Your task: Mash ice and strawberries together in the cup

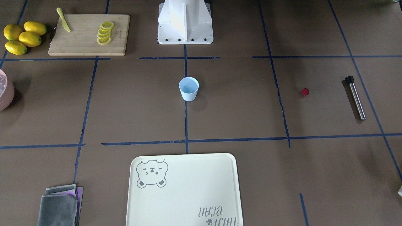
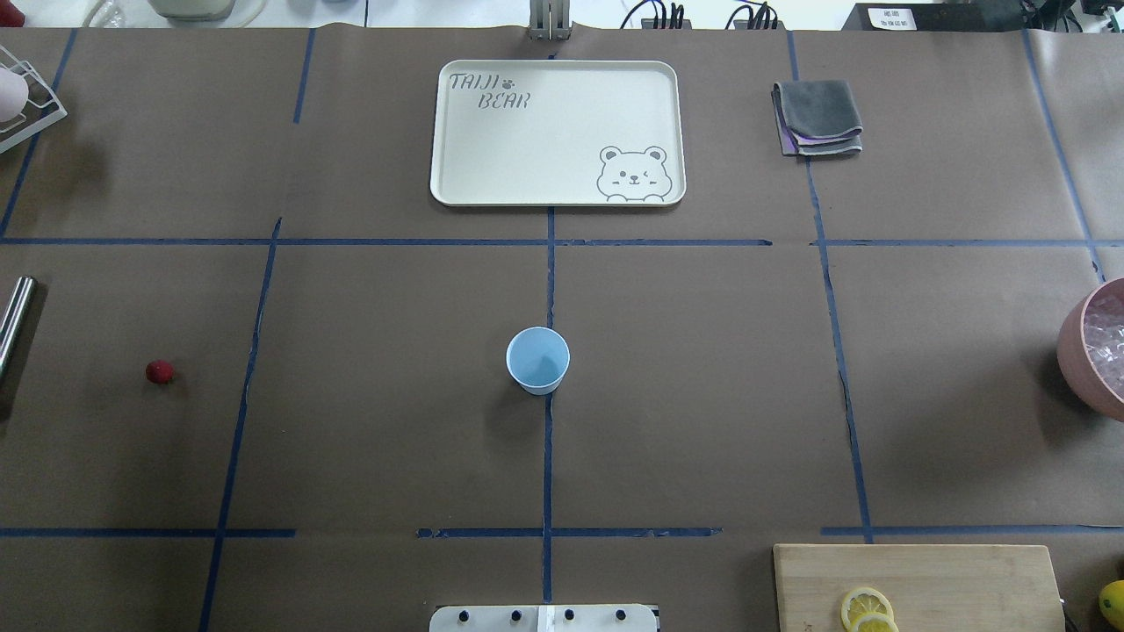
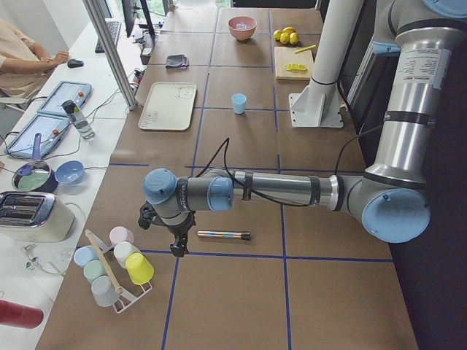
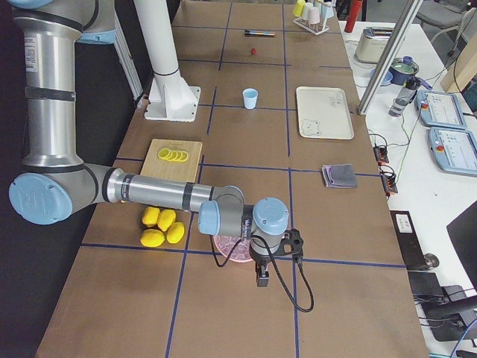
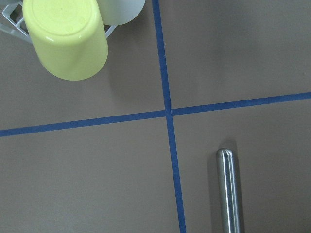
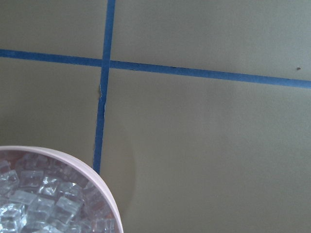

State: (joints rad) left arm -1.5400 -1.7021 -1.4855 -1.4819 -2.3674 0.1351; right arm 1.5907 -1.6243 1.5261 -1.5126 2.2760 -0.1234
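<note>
The pale-blue cup stands upright and empty at the table's centre. One small dark-red strawberry lies on the table far to its left. Ice fills a pink bowl at the right edge. My left gripper hangs over the table's left end, just beyond the tip of a metal rod. It appears only in the exterior left view, and it is open. My right gripper hovers beside the pink bowl. Only the exterior right view catches it, and it is open too.
A cream bear tray and a folded grey cloth lie on the far side. A cutting board carries lemon slices and a knife, with whole lemons beside it. A cup rack stands at the left end, a person beyond.
</note>
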